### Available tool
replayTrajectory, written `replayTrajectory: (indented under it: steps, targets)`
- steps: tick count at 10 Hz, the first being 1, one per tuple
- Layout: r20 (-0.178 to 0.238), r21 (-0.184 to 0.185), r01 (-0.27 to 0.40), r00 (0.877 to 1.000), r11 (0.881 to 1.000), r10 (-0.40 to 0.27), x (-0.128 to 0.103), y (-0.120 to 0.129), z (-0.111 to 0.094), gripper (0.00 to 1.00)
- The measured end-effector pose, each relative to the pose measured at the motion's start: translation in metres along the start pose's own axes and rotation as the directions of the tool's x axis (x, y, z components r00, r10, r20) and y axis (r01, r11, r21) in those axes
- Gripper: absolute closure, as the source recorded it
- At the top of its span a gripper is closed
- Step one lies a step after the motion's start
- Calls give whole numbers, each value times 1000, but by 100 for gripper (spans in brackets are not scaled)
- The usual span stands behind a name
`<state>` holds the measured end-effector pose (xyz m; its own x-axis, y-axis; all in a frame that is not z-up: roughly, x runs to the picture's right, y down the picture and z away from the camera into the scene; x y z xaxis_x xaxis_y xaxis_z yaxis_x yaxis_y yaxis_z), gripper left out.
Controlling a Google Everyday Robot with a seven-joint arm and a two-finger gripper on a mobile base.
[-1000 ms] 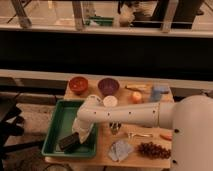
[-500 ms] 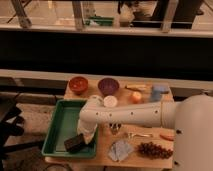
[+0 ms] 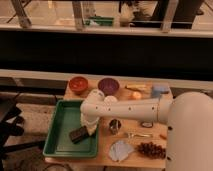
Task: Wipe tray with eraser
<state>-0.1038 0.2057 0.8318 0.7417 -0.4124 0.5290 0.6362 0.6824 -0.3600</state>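
The green tray (image 3: pixel 56 131) lies on the left part of the wooden table. The dark eraser (image 3: pixel 78 134) rests on the tray floor near its right side, towards the front. My gripper (image 3: pixel 88 130) reaches down from the white arm at the eraser's right end and presses it onto the tray. It appears shut, not gripping the eraser. The arm comes in from the right, over the table.
A red-brown bowl (image 3: pixel 78 84) and a purple bowl (image 3: pixel 108 85) stand behind the tray. A white cup (image 3: pixel 110 100), an orange (image 3: pixel 136 95), a small dark cup (image 3: pixel 115 125), a grey-blue cloth (image 3: pixel 121 149) and grapes (image 3: pixel 151 149) lie to the right.
The eraser and my gripper have slid to the right across the tray floor and a little away from the front rim.
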Motion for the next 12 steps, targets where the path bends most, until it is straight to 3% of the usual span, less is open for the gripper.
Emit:
replayTrajectory:
  steps: [4, 6, 11, 12]
  targets:
    - [-28, 27, 22, 999, 999, -21, 41, -47, 4, 98]
    - [-35, 51, 51, 998, 997, -49, 46, -76, 8, 98]
    - [-30, 55, 60, 998, 997, -58, 43, -80, 10, 98]
    - [-24, 75, 70, 997, 995, -68, 39, -88, 10, 98]
